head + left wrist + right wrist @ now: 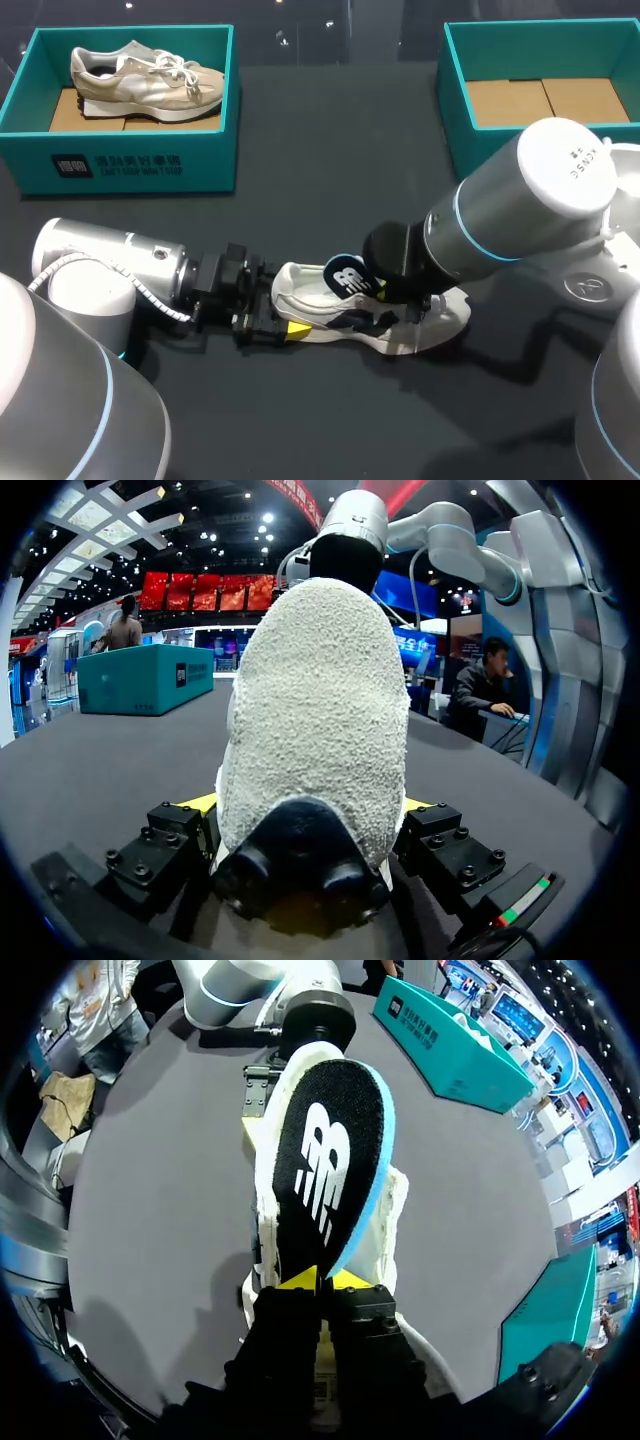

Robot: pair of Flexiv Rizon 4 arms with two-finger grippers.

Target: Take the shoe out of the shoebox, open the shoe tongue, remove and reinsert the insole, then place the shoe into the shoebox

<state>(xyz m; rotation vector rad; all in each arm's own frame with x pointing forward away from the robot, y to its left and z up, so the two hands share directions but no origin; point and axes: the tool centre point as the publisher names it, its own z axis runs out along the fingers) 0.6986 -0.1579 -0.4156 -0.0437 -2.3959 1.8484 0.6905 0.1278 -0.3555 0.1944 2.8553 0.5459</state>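
Logging white textile shoe with dark trim point(370, 315) upright on dark table point(330, 180), at 6 o'clock from centre, well apart from empty teal cardboard shoebox point(455, 100) at 2 o'clock. Clamped at heel from both sides by left gripper point(308, 805), set at shoe's 9 o'clock. Pinched tight at one end by right gripper point(320, 1280): black foam insole with white logo and blue edge point(330, 1160), raised over shoe opening, far end toward heel.

Risks, as judged:
- buckling against collar or tongue if fed in steeply
- slipping from so thin a pinch
- twisting shoe out of heel clamp if pressed sideways
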